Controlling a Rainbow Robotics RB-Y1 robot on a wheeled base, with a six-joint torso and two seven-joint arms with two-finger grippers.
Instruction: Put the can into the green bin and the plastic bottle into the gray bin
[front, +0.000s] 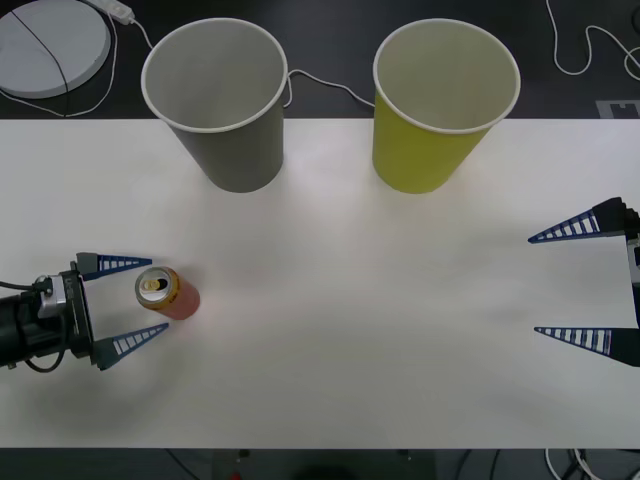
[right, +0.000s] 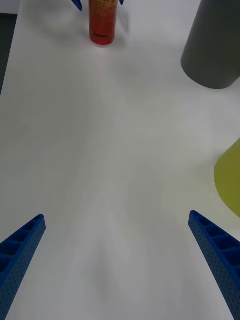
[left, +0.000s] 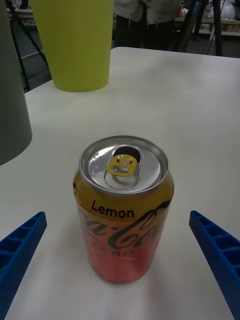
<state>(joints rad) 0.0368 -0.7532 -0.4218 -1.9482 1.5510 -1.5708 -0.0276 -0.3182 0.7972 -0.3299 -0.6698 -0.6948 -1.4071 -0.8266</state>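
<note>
On the white counter, the can stands near the left edge between the left gripper's spread fingers; the right gripper waits spread at the right edge, dark floor beyond.

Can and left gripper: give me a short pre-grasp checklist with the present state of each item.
1. Left gripper open wide enough: ok.
2. Can upright on the table: ok.
3. Can between the left fingers: ok, fingertips flank it, not yet touching.
4. Green bin upright, mouth open: ok.
5. Right gripper out of the way at the table's right edge, open: ok.
6. Gray bin clear of the can's route to the green bin: cannot tell.
</note>
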